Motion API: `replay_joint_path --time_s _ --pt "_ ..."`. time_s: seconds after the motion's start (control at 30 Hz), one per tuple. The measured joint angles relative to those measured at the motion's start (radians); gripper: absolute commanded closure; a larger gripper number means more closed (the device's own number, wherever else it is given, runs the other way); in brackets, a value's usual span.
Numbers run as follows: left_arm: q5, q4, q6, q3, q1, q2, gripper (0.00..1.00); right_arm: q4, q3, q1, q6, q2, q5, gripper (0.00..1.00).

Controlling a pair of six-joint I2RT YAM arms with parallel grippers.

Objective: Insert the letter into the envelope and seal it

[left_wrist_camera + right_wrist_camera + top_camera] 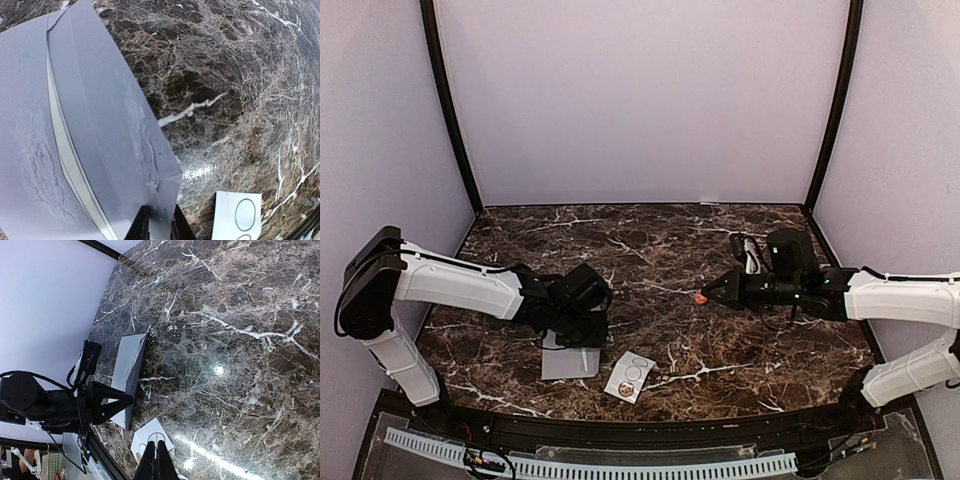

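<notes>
txt: none legible | sticker strip (630, 376): round outlines, one filled with a copper-coloured disc

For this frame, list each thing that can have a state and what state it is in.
envelope: flat on the table, flap folded down, one edge at the left gripper's fingertips.
sticker sheet: flat on the table beside the envelope, untouched.
left gripper: jaws closing at the envelope edge.
right gripper: jaws shut, something small and red at its tip.

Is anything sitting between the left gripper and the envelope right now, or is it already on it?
Nothing visible stands between them. In the left wrist view the left gripper has its fingertips at the envelope near edge, apparently closing on the paper. The sticker sheet lies beside it on the table, clear of the grip.
</notes>
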Motion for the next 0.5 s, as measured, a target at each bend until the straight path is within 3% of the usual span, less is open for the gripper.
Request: replay_joint_path --time_s 0.27,0.5 --pt "-0.022 -0.015 -0.024 -0.032 0.0 -0.051 1.0 0.005 0.0 0.0 0.0 0.003 -0.002 1.0" --pt "-0.032 -0.025 -0.035 -0.049 0.0 -0.076 1.0 0.008 0.002 0.0 0.002 0.009 -0.003 1.0"
